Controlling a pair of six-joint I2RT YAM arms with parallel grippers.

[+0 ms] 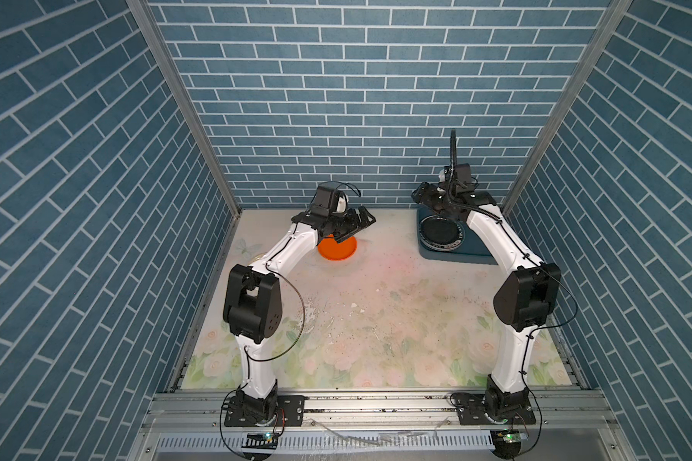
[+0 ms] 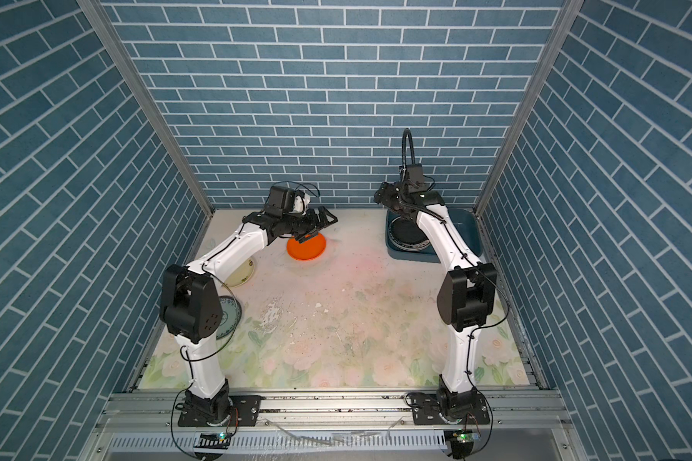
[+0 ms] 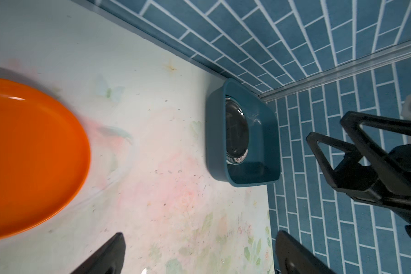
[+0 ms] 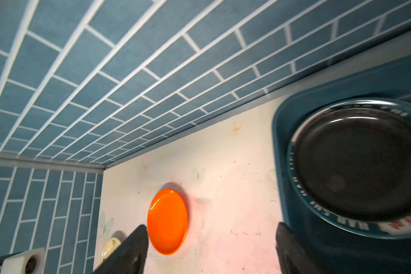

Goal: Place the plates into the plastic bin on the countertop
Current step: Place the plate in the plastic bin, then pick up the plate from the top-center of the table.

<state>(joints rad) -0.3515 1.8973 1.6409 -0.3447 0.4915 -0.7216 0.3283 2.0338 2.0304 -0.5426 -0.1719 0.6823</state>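
Hovering with left gripper [image 1: 356,229] above the far rim of orange plate [image 1: 336,250], toward the far left of countertop [image 1: 376,303]. Spread to the full there: fingers [image 3: 105,257] wide apart in the left wrist view, clamping nothing, with orange plate off to one side and blurred. Cannot tell from the top views about contact with that rim.

Hanging with right gripper [image 2: 381,190] raised near the far left corner of bin [image 2: 465,223]. Gaping wide as well, by its own wrist view and by the left wrist view alike; gripping nothing, with countertop and, farther off, orange plate showing between the fingers.

Sitting with bin in the far right corner of countertop, close against back wall [image 2: 336,119]. Carrying a stack at its left end: black plate [image 2: 406,234] on top, flat, resting in lettered plate [image 4: 356,227], rim alone visible. Cannot count further plates under those. Showing bare blue floor at the right end.

Lying flat on countertop under left arm [image 2: 232,243]: cream plate [image 2: 243,275], nearer than orange plate, and celadon plate [image 2: 231,317], nearer again, half hidden behind the elbow. Apart from each other, and well apart from bin.
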